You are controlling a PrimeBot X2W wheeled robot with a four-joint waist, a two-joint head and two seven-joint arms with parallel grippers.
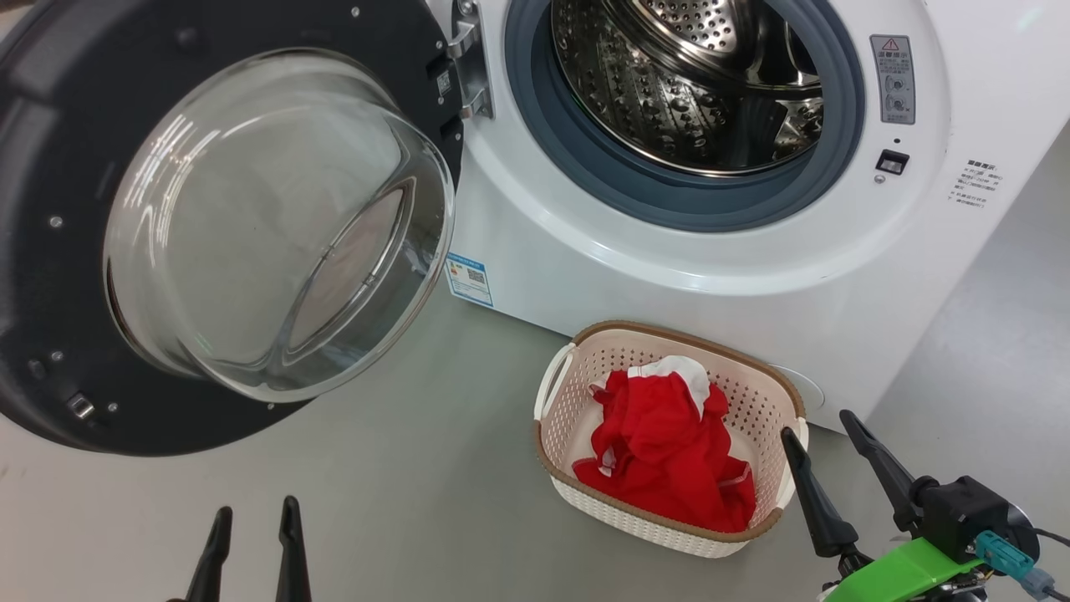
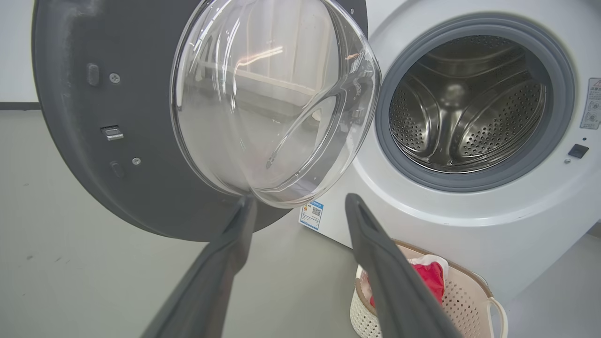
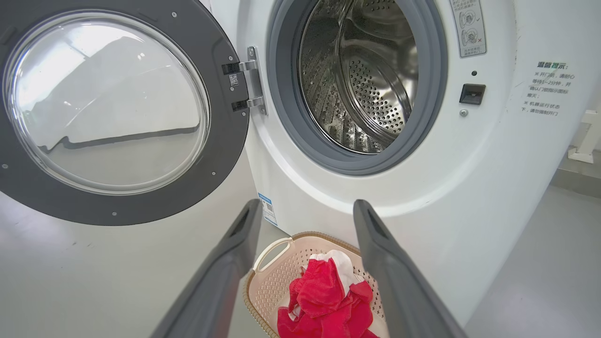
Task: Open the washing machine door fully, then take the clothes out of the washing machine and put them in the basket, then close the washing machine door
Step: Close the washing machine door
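The washing machine door (image 1: pixel 75 276) stands swung wide open to the left, its glass bowl (image 1: pixel 276 226) bulging toward me. The white washing machine (image 1: pixel 752 251) shows a bare steel drum (image 1: pixel 694 84) inside its grey gasket. The red and white clothes (image 1: pixel 664 451) lie in the cream basket (image 1: pixel 756 401) on the floor before the machine. My left gripper (image 1: pixel 255 514) is open at the lower left, below the door. My right gripper (image 1: pixel 819 426) is open beside the basket's right end, holding nothing. The door (image 2: pixel 141 117), drum (image 3: pixel 366 75) and clothes (image 3: pixel 328 300) also appear in the wrist views.
Grey floor (image 1: pixel 401 485) spreads between the door and the basket. A blue energy sticker (image 1: pixel 468 280) sits on the machine's lower left front. The door latch socket (image 1: pixel 891 161) is on the machine's right face. Open floor (image 1: pixel 986 368) lies right of the machine.
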